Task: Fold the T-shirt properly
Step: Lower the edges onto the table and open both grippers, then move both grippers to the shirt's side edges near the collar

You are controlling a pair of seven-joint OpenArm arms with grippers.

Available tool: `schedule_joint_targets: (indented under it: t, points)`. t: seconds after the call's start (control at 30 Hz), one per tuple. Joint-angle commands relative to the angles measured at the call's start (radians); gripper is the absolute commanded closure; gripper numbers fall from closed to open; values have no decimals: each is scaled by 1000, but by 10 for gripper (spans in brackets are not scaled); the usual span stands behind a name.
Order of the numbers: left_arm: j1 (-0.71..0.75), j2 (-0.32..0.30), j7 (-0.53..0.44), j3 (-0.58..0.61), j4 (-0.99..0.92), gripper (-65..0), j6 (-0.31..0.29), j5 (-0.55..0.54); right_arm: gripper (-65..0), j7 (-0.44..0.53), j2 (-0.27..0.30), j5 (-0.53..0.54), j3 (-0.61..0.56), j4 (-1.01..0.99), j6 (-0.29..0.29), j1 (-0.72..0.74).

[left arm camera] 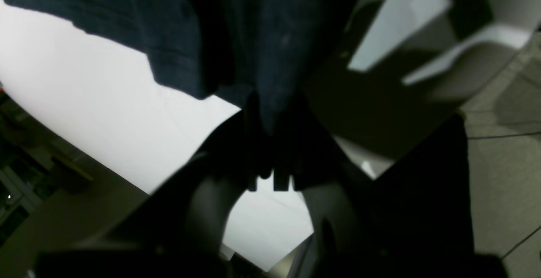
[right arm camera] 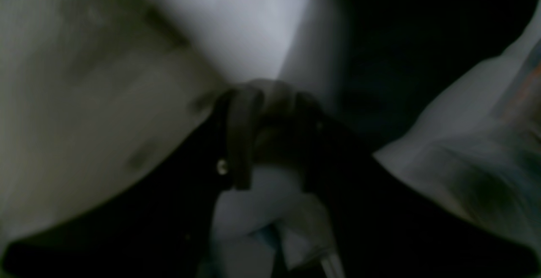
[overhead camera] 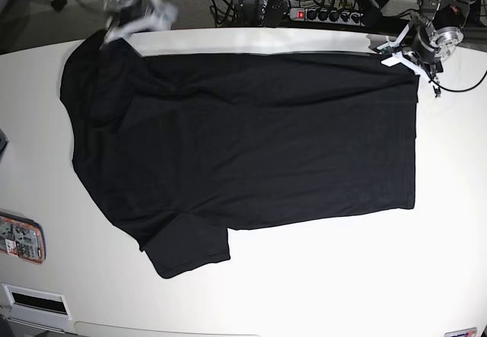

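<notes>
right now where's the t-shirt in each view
Base: T-shirt spread across the white table, filling the middle.
Left wrist: dark cloth hanging across the top, running into the left gripper.
Right wrist: too blurred to tell.
Shared landmark: the white table.

T-shirt (overhead camera: 251, 139) fills table (overhead camera: 342, 276) centre – near edge bare, phone (overhead camera: 20, 238) far left

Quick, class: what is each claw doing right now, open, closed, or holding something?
Left claw: closed on the T-shirt at its hem corner.
Right claw: partly open, holding nothing.
</notes>
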Motion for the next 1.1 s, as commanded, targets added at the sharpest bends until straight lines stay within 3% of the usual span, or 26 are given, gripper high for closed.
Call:
schedule_joint_targets:
  t: [0.0, 0.27, 0.57, 0.63, 0.83, 0.93, 1.07]
  points:
    - [6, -16, 12, -28, 16, 0, 13, 11, -164, -10, -3, -29, 0, 41, -38, -5]
    - [26, -13, 10, -99, 61, 0, 13, 1, -164, -30, -3, -32, 0, 48, -40, 15]
    - [18, -10, 10, -100, 64, 0, 13, -1, -164, -70, -3, -34, 1, 55, -40, 23]
    - [20, -10, 10, -97, 77, -38, 11, -1, -180, -70, -1, -51, 1, 55, -40, 23]
    - [83, -22, 17, -99, 120, -258, -10, -39, -267, -62, -1, -115, -2, 55, -40, 25]
    - [104, -45, 20, -102, 131, -251, -66, -81, -260, -61, -1, -144, -3, 55, -40, 26]
    - [107, -47, 20, -106, 156, -195, -76, -122, -251, -61, -1, -186, 0, 55, -41, 29]
